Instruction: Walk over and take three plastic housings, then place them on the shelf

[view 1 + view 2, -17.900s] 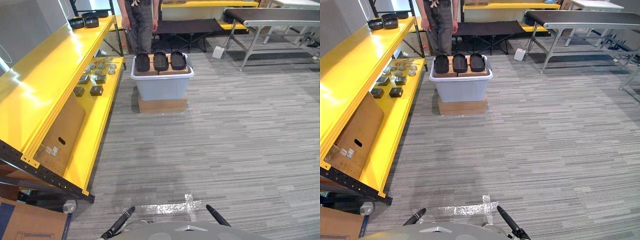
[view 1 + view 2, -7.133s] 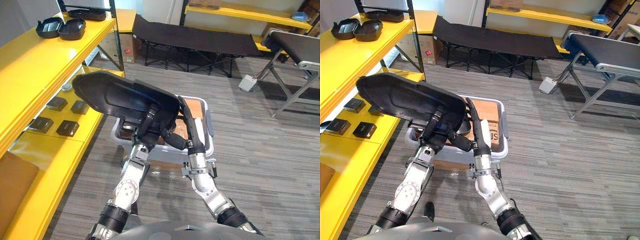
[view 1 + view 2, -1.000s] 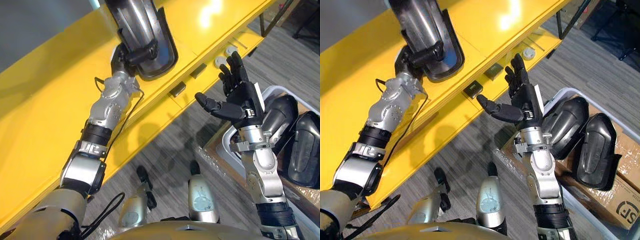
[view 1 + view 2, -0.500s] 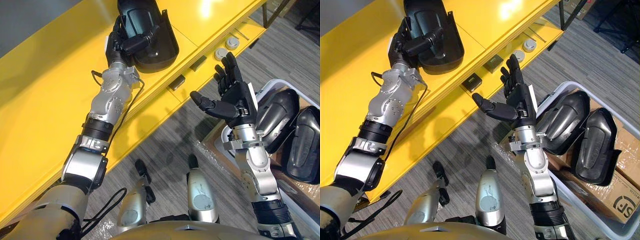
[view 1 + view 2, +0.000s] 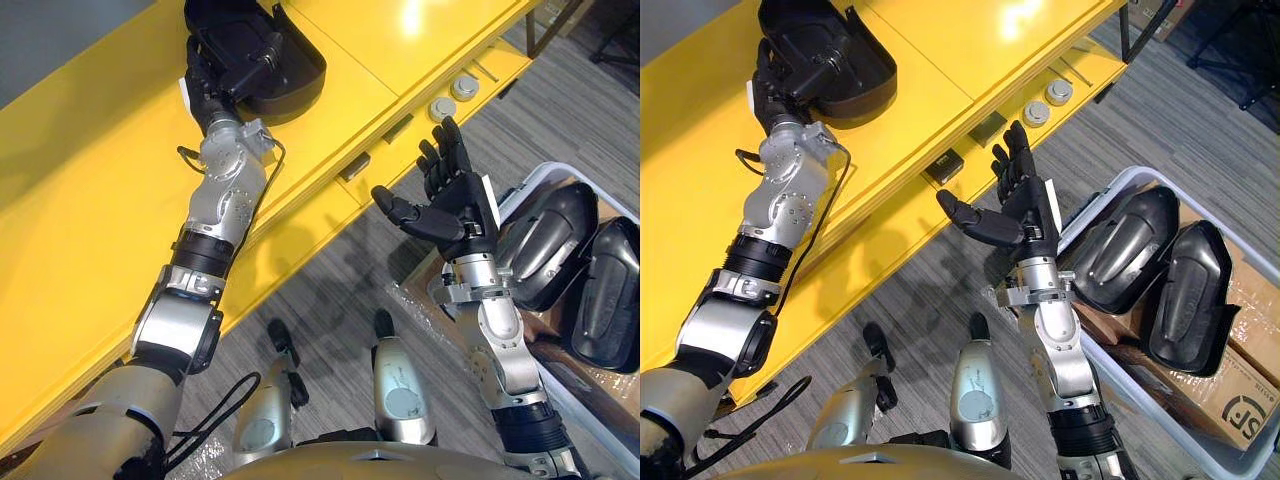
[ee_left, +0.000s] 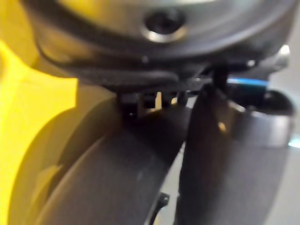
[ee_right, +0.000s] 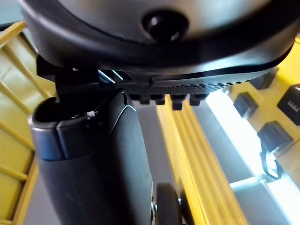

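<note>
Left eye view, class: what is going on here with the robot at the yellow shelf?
The left robot hand is open at a black plastic housing that lies on the top level of the yellow shelf. The right robot hand is raised, open and empty, beside the grey bin. In that bin lie two more housings, not yet moved.
</note>
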Motion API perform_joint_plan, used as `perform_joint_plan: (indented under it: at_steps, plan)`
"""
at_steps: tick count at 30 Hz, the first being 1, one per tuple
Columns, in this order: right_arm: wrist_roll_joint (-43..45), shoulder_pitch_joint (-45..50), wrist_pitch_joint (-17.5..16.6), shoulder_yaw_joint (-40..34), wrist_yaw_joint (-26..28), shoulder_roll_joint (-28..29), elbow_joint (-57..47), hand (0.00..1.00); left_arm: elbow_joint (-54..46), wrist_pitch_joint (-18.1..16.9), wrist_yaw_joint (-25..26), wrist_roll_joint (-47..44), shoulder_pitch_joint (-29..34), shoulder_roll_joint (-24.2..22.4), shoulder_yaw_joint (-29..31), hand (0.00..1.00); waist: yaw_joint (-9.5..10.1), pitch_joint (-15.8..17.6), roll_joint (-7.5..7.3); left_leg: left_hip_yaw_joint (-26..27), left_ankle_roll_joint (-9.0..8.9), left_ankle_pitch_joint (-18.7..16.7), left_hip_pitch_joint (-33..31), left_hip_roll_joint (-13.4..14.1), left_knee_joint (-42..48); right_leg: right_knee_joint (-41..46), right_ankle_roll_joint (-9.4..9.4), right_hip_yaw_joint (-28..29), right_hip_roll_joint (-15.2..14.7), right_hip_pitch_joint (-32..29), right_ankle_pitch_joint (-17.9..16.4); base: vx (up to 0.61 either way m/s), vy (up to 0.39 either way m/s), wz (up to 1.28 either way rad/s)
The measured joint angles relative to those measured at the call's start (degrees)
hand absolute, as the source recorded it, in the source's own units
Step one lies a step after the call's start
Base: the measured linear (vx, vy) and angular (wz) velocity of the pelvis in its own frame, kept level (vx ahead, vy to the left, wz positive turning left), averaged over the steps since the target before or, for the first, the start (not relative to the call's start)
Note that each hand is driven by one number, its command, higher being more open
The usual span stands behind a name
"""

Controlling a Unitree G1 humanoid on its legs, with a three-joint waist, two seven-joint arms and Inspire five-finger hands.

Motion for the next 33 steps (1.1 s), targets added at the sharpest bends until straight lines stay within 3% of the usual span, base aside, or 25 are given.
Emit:
perform_joint_plan:
  at_steps: [4,6,13,18,22,29,33]
  plan:
    - [0.1,0.8,0.0,0.0,0.0,0.0,0.0,1.0,0.1,2.9,0.1,4.9,-0.1,-0.1,0.0,1.0,-0.05,0.0,0.0,0.1,-0.06,-0.1,0.4,0.0,0.0,-0.7,0.06,-0.1,0.0,0.7,0.0,0.01,-0.007,-0.01]
    - [0.2,1.1,0.0,0.4,0.0,0.0,0.0,1.0,0.6,6.1,1.4,10.2,-0.1,0.2,0.2,1.0,-0.05,0.0,0.03,0.0,-0.05,-0.2,0.9,0.1,0.0,-1.2,0.1,-0.4,0.0,1.5,0.1,0.0,0.0,0.0]
    - [0.4,2.8,0.0,2.1,1.4,-0.1,-0.1,1.0,3.2,14.7,1.7,20.4,0.0,5.5,2.0,1.0,-0.07,-0.5,0.88,0.4,-0.22,-0.8,1.7,0.0,0.0,-2.6,0.3,0.0,0.0,2.6,0.3,0.02,-0.015,-0.02]
    - [1.5,5.3,0.0,3.1,3.0,-0.2,-0.3,1.0,8.3,20.8,1.7,23.9,-0.2,10.6,4.2,1.0,-1.48,-1.4,2.17,1.3,-0.09,-0.9,2.5,0.0,0.0,-2.7,0.32,0.4,0.0,3.0,0.4,0.05,-0.021,-0.07]
    - [2.2,6.2,0.0,3.0,3.4,-0.2,-0.9,1.0,10.2,20.2,1.1,19.9,-0.2,11.6,6.0,1.0,-1.6,-1.6,2.56,1.4,-0.23,-1.0,2.7,0.0,0.1,-2.7,0.14,0.4,0.0,3.2,0.3,0.01,-0.009,-0.02]
    - [2.1,6.3,0.0,3.2,6.2,0.0,-1.5,1.0,10.2,12.7,-1.9,15.2,2.3,12.1,6.4,1.0,-1.4,-2.2,3.05,1.2,0.05,-0.8,2.7,-0.2,0.1,-2.7,0.13,0.0,0.0,3.6,0.3,0.0,-0.02,0.05]
    - [2.0,6.3,0.0,3.2,7.6,0.9,-1.5,1.0,3.6,8.9,-2.4,11.0,6.5,11.1,7.0,1.0,-1.28,-2.6,3.15,0.5,0.32,-0.6,2.8,-0.4,0.1,-2.7,0.12,-0.8,0.0,4.3,0.3,0.0,-0.025,0.1]
